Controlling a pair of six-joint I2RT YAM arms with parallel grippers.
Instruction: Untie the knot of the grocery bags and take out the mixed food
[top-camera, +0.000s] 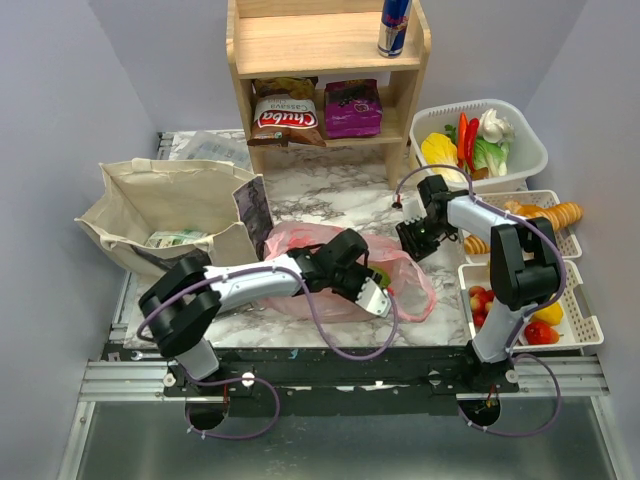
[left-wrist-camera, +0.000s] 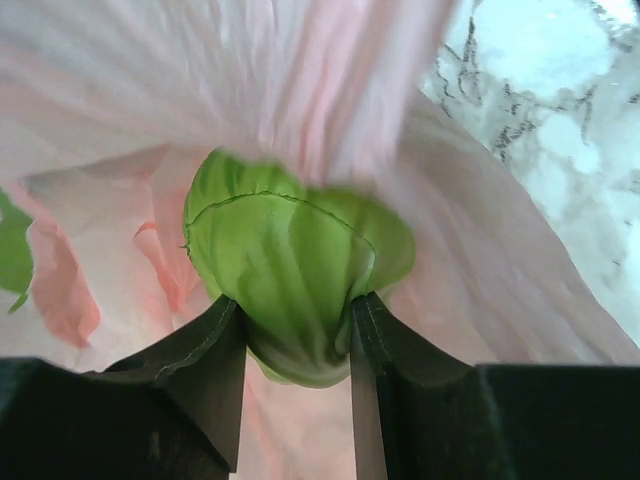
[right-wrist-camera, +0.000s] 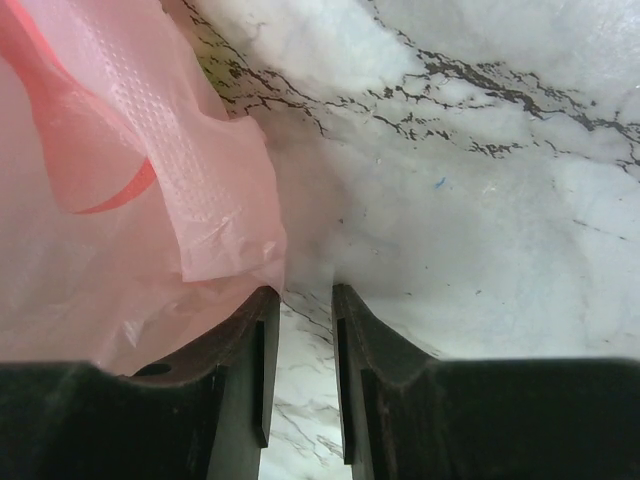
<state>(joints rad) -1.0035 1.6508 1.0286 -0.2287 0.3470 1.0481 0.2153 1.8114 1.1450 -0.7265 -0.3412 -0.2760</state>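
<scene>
1. Top view.
   - The pink bag (top-camera: 410, 285) lies slumped on the marble table (top-camera: 340, 195), between the two arms.
   - The left gripper (top-camera: 375, 293) is reached into its mouth. The right gripper (top-camera: 413, 240) sits at the bag's right edge.
   - The canvas tote (top-camera: 165, 200) stands right beside it to the left.
   - No knot can be made out from here.
   - Hazard: the light bag may ride up with the left arm on withdrawal, because nothing visibly pins it down.

2. Left wrist view.
   - The left gripper (left-wrist-camera: 297, 300) is clamped on a green food item (left-wrist-camera: 290, 250), soft and stitched, held at its lower end only.
   - Pink bag (left-wrist-camera: 300, 80) film hangs close all around and above it.
   - Hazards:
     - The soft body may squeeze out of so low a grip.
     - The item may catch the overhanging film and drag it.
     - A fold of plastic pinched in with the item cannot be excluded.

3. Right wrist view.
   - The right gripper (right-wrist-camera: 305, 290) has its fingers (right-wrist-camera: 250, 350) set narrow, and bare table (right-wrist-camera: 480, 200) shows through the gap.
   - The pink bag (right-wrist-camera: 120, 200) edge ends right at the tip of the finger on the picture's left side. No plastic is seen between the fingers.
   - Hazard: judged not to be gripping, this arm gives no counter-hold, so the bag could slide or lift freely. Closing here may miss the thin edge altogether.
</scene>
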